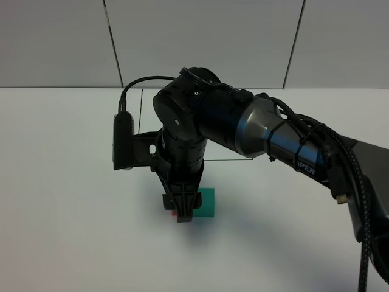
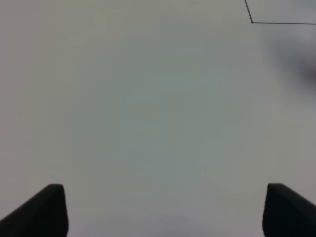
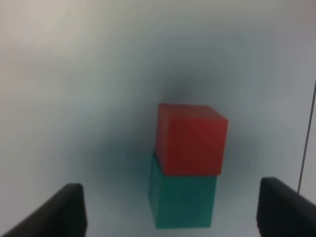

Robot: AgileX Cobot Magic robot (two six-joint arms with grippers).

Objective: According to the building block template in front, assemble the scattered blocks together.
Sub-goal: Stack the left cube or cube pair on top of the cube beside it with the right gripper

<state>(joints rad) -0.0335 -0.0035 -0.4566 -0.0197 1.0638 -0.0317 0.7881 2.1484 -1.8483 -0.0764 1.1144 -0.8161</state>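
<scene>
Your right pincer [image 1: 184, 214] hangs wide above the two loose cubes; your left pincer [image 2: 165, 202] hangs wide above bare desk.
You have the red cube [image 3: 190, 138] and the teal-green cube [image 3: 181, 202] side by side on the white desk [image 1: 61, 213], faces touching and edges slightly out of line. Your right pincer points down at the pair, its fingers [image 3: 69, 210] spread well clear on either side and gripping nothing. From the high camera the teal-green cube shows just right of the pincer; the red cube is mostly hidden behind it. The pair lies just in front of the thin black drawn line [image 1: 141, 112]. Your right arm [image 1: 255, 131] covers the area inside that line, so the template cannot be seen. Your left pincer holds nothing; a corner of the black drawn line shows beyond it.
</scene>
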